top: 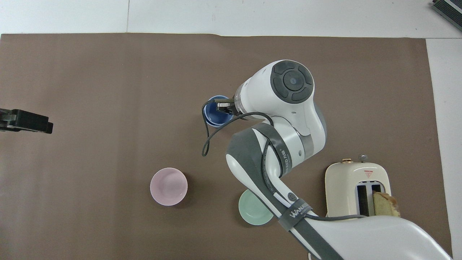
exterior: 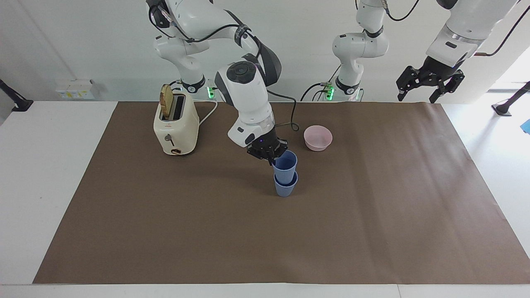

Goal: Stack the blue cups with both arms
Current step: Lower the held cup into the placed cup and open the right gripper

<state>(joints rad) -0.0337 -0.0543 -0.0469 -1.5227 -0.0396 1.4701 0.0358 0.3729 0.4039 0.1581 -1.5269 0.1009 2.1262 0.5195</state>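
Two blue cups stand near the middle of the brown mat. The upper blue cup (exterior: 285,164) sits nested in the lower blue cup (exterior: 285,188), which stands on the mat. My right gripper (exterior: 273,159) is shut on the upper cup's rim on the side toward the right arm's end. In the overhead view the cups (top: 213,115) show as one blue ring beside the right gripper (top: 224,107). My left gripper (exterior: 428,85) waits open and empty, raised over the mat's edge at the left arm's end; its tip also shows in the overhead view (top: 25,121).
A pink bowl (exterior: 318,138) sits nearer the robots than the cups, toward the left arm's end. A green bowl (top: 252,212) lies partly under the right arm. A cream toaster (exterior: 176,124) with toast stands toward the right arm's end.
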